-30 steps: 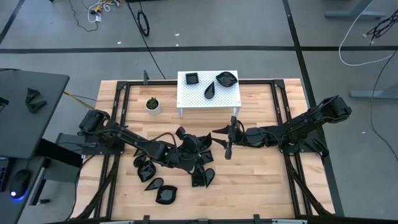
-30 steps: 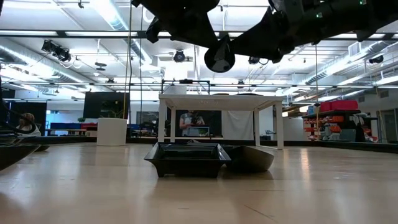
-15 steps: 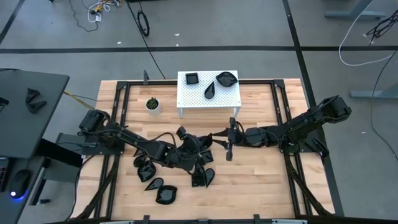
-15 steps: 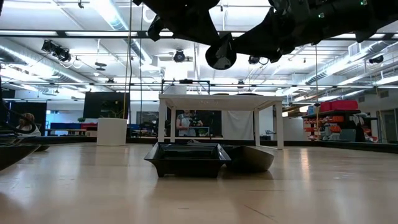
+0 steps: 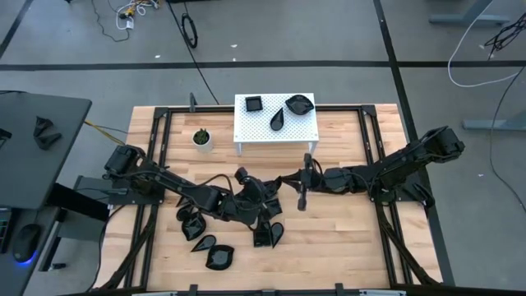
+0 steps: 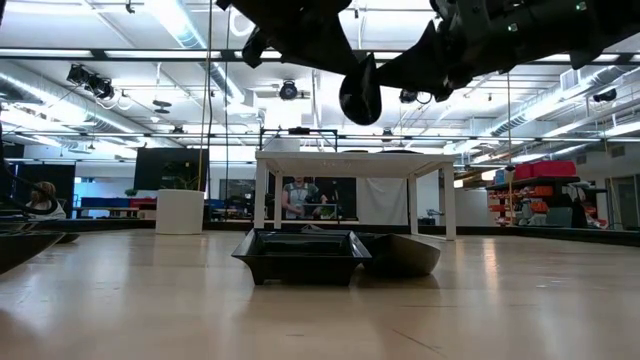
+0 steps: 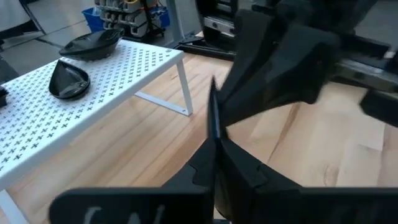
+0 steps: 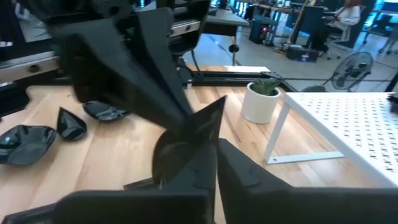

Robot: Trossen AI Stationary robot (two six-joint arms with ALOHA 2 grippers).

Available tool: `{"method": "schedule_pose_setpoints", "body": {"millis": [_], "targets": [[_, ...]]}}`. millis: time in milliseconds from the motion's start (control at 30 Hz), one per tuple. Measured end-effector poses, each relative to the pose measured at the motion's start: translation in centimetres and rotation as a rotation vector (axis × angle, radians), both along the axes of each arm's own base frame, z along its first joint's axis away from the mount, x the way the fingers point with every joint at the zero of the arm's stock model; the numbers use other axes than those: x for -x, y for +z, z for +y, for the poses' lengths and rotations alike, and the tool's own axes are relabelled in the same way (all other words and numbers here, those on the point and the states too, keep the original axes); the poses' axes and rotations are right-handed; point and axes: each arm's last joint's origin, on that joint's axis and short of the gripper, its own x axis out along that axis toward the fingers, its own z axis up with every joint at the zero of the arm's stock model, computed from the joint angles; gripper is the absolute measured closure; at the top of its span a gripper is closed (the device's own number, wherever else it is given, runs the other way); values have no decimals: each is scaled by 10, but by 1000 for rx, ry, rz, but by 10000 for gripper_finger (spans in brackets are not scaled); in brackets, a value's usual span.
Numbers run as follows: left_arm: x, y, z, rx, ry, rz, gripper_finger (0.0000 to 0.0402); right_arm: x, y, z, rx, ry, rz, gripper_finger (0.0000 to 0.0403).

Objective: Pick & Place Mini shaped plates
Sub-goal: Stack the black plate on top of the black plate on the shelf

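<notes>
One mini shaped plate (image 6: 358,92), glossy black with a pointed tip, hangs in the air above the table's middle (image 5: 284,182). My left gripper (image 5: 276,191) reaches in from the left and my right gripper (image 5: 292,181) from the right; both are shut on this plate. Three more plates (image 5: 277,119) lie on the white perforated stand (image 5: 246,131). Several others lie flat on the table near the front left (image 5: 203,243), and a square one (image 6: 302,255) rests on its base. My left gripper pinches the plate's rim (image 7: 213,134) between its two fingers, coming nearly level from the table's left. The plate stands on edge in the hold, lifted clear of the table. My right gripper pinches the plate's opposite side (image 8: 186,155) between its two fingers, coming nearly level from the table's right. The pointed tip (image 8: 219,104) sticks up beyond the fingers.
A small white pot with a green plant (image 5: 201,138) stands left of the stand. The stand's legs (image 6: 266,200) rise behind the lifted plate. A black frame (image 5: 370,148) borders the wooden table top.
My right gripper has shut its fingers on the plate that my left gripper holds up. Neither arm has shifted its place, and the plate stays lifted clear above the table's middle.
</notes>
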Motion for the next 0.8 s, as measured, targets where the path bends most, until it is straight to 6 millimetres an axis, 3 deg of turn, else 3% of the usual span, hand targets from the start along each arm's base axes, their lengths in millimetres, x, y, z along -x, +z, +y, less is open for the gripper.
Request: {"method": "schedule_pose_setpoints", "body": {"millis": [167, 333, 467, 633, 800], "targets": [[-3, 8, -2, -58, -54, -11, 332, 0, 0, -5, -21, -86, -8, 397], [5, 20, 2, -138, -41, 31, 269, -1, 14, -30, -83, -229, -45, 400], [15, 25, 1, -151, 10, 47, 238, -8, 45, -69, -137, -381, 8, 401], [22, 21, -7, -126, 28, 54, 231, -12, 81, -128, -235, -488, 58, 402], [26, 18, -11, -57, 44, 26, 240, -6, 90, -173, -377, -521, 10, 402]]}}
